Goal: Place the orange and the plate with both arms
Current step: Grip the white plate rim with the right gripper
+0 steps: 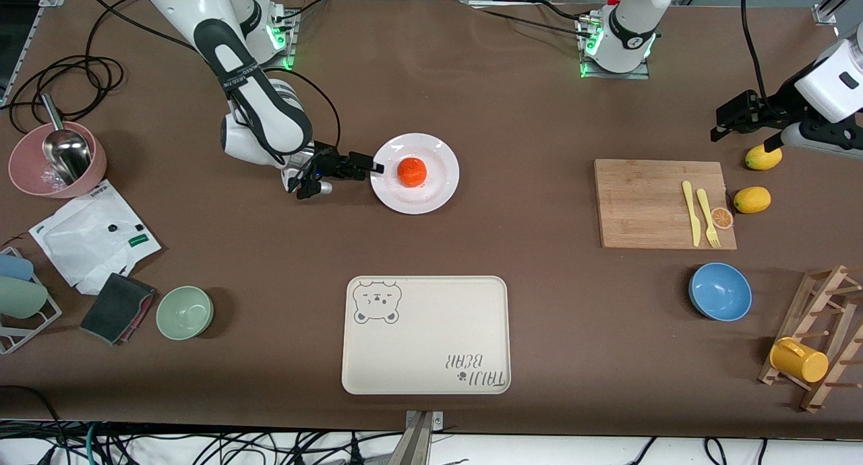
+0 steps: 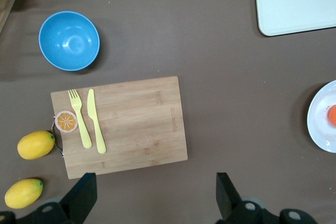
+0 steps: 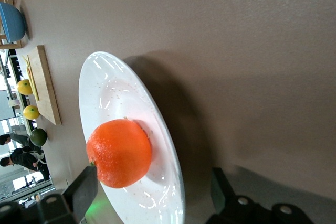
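Front view: orange (image 1: 411,172) sits in the middle of the white plate (image 1: 438,153), plate flat on the bench (image 1: 512,114) mid-bench, farther from the camera than the bear-printed tray (image 1: 426,334). Right gripper (image 1: 375,168) is low at the plate rim on the right arm's end, fingers spread wide, one above the rim and one below it, not clamped. Left gripper (image 1: 720,129) hangs over the bench at the left arm's end, by the cutting board (image 1: 647,202) and just beside a lemon (image 1: 763,157); arm waits. Second lemon (image 1: 752,199) lies beside the board, yellow knife (image 1: 690,213), yellow fork (image 1: 707,217) and orange slice (image 1: 722,217) on it, blue bowl (image 1: 720,291) nearer the camera. Left wrist view: left gripper (image 2: 155,198) fingers stand wide apart, nothing between them, over bare bench next to the cutting board (image 2: 136,124); plate (image 2: 319,116) edge shows well apart. Right wrist view: right gripper (image 3: 152,192) fingers wide, straddling the plate (image 3: 110,85) edge, orange (image 3: 119,152) resting on the plate close to one finger, not gripped.
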`<state>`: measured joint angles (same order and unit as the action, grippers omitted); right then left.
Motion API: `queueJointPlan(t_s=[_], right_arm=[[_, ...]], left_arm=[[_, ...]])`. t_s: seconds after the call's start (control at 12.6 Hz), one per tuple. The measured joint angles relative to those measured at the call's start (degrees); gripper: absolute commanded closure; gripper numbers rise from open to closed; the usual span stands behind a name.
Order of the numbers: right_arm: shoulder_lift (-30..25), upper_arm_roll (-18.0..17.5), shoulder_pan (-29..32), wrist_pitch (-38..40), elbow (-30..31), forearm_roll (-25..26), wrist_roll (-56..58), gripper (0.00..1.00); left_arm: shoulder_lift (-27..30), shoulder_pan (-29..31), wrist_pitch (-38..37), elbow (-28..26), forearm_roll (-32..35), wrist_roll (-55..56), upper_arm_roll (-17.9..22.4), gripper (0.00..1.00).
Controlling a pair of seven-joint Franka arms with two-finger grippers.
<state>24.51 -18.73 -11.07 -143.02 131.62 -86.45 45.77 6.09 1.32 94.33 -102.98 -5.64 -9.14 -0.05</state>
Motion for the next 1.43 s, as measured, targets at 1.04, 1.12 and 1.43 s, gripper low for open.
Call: queueJointPlan(t_s=[1.04,1.12,1.43], right_arm=[[2.2,0.0,-1.7,-0.7,0.0,-6.8,8.5,0.78],[2.4,0.0,-1.7,-0.7,0.0,-6.8,8.9,0.84],[3.0,0.0,-1.6,0.1,-0.1,-7.1,9.7,1.00]], left_arm=[[-4.6,-2.3,-6.1,8.8,3.0,7.9,-4.5,0.00],[-4.6,-2.2,-6.3,8.8,3.0,7.9,-4.3,0.00],[-4.6,-2.1,-6.6,8.9,3.0,8.0,-4.2,0.00]])
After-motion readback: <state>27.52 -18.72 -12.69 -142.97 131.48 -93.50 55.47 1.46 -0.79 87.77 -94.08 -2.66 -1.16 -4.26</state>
